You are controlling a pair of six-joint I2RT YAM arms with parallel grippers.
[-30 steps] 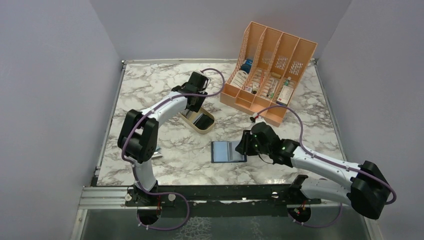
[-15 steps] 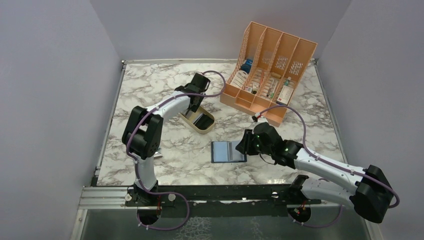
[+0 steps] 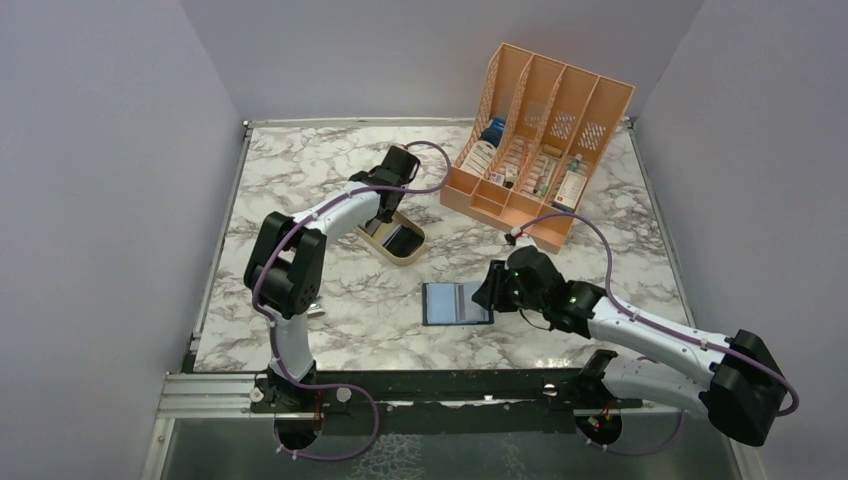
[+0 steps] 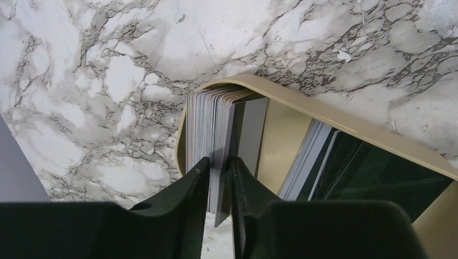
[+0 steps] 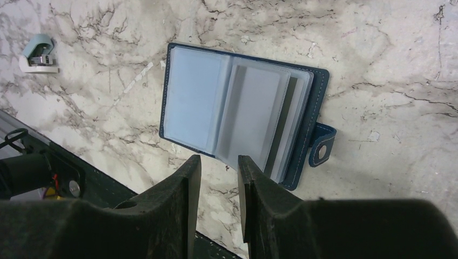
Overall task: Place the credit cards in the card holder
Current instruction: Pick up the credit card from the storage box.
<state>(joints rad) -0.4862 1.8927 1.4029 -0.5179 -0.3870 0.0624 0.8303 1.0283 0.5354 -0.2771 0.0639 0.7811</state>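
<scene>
Left wrist view puts you at the pick-up step — your left gripper (image 4: 219,162) pinches a thin slice of the credit cards (image 4: 208,124), which stand on edge in the gold tin (image 4: 302,108). Your right gripper (image 5: 220,162) hangs empty, jaws apart, at the edge of the card holder (image 5: 216,108), which lies open on the marble table (image 5: 378,54). Next, I'd judge, lift straight up — and check you carry one card, not several.

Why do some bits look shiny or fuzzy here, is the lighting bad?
Top view: soft, even light, faint shadows. Left wrist view: the gold tin looks plain inside, not mirroring the credit cards; the left end effector is a dark silhouette. Right wrist view: pale sheen on the card holder.
</scene>
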